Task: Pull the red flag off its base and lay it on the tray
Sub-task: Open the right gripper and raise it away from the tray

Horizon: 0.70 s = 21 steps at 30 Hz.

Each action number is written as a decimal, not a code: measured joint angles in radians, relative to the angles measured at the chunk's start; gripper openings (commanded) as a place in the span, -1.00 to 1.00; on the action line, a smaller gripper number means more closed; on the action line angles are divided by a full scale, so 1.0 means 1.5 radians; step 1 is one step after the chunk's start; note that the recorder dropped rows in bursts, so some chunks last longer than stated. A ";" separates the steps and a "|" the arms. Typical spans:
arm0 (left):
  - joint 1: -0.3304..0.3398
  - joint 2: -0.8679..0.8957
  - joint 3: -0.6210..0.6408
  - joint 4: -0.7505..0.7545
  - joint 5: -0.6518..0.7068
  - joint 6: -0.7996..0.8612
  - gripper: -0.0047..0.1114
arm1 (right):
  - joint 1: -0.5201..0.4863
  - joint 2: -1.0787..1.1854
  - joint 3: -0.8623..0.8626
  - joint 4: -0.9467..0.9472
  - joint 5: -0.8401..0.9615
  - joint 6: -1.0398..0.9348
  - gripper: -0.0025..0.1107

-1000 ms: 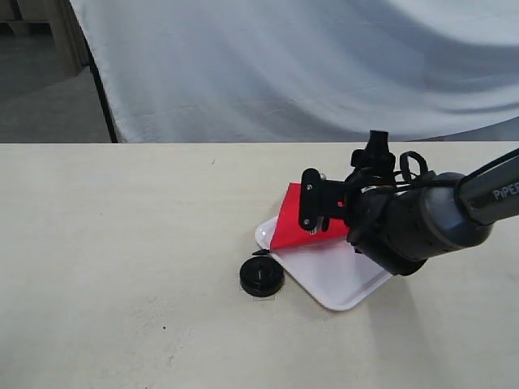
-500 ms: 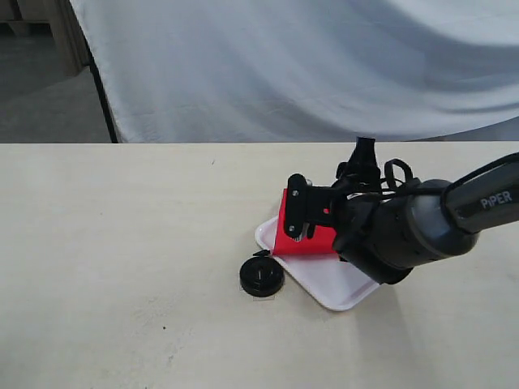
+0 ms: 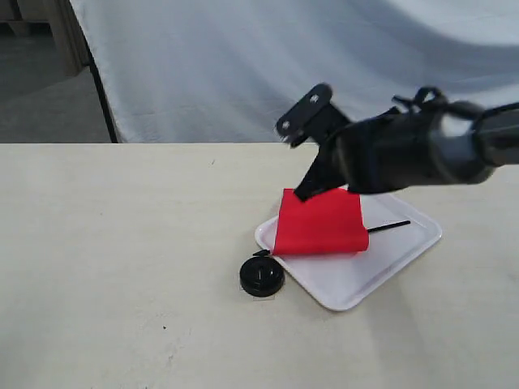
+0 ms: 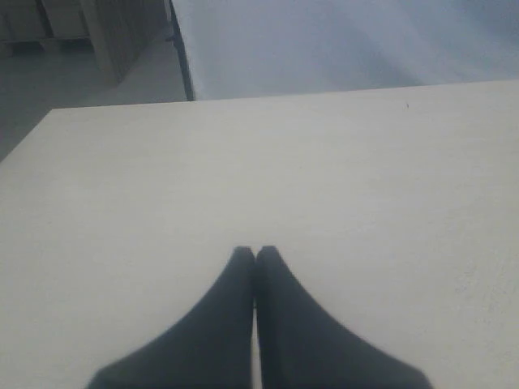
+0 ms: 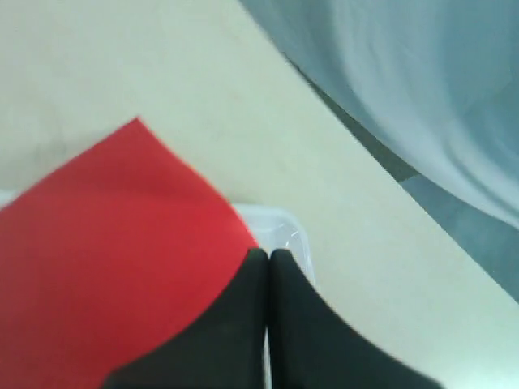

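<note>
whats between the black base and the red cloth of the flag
Exterior view: a corner rim of the tray and the flag pole's dark tip poking past it lie between the base and the red flag's cloth.

It looks like a robotics lab or test bay: a plain pale table stands before a white cloth backdrop hung as a screen, a black robot arm reaches over it, and grey floor shows behind
</note>
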 measured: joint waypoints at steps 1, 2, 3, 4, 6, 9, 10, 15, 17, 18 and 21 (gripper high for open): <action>0.000 0.000 0.000 0.000 0.000 0.000 -0.92 | -0.011 -0.017 -0.006 0.015 0.009 0.015 -0.96; 0.000 0.000 0.000 0.000 0.000 0.000 -0.92 | -0.019 -0.030 -0.008 0.023 0.012 0.028 -0.96; 0.000 0.000 0.000 0.000 0.000 0.000 -0.92 | -0.033 -0.058 -0.010 0.035 0.012 0.042 -0.96; 0.000 0.000 0.000 0.000 0.000 0.000 -0.92 | -0.039 -0.066 -0.010 0.036 0.012 0.044 -0.96; 0.000 0.000 0.000 0.000 0.000 0.000 -0.92 | -0.054 -0.082 -0.009 0.041 0.029 0.071 -0.96; 0.000 0.000 0.000 0.000 0.000 0.000 -0.92 | -0.073 -0.083 0.005 0.051 0.238 0.211 -0.96; 0.000 0.000 0.000 0.000 0.000 0.000 -0.92 | -0.075 -0.077 0.005 0.053 0.302 0.231 -0.96; 0.000 0.000 0.000 0.000 0.000 0.000 -0.92 | -0.063 -0.019 -0.038 -0.223 0.561 0.557 -0.96; 0.000 0.000 0.000 0.000 0.000 0.000 -0.92 | -0.076 -0.015 -0.053 -0.541 0.561 0.849 -0.96; 0.000 0.000 0.000 0.000 0.000 0.000 -0.92 | -0.090 -0.015 -0.067 -0.748 0.594 1.033 -0.96; 0.000 0.000 0.000 0.000 0.000 0.000 -0.92 | -0.120 -0.015 -0.093 -0.951 0.684 1.238 -0.96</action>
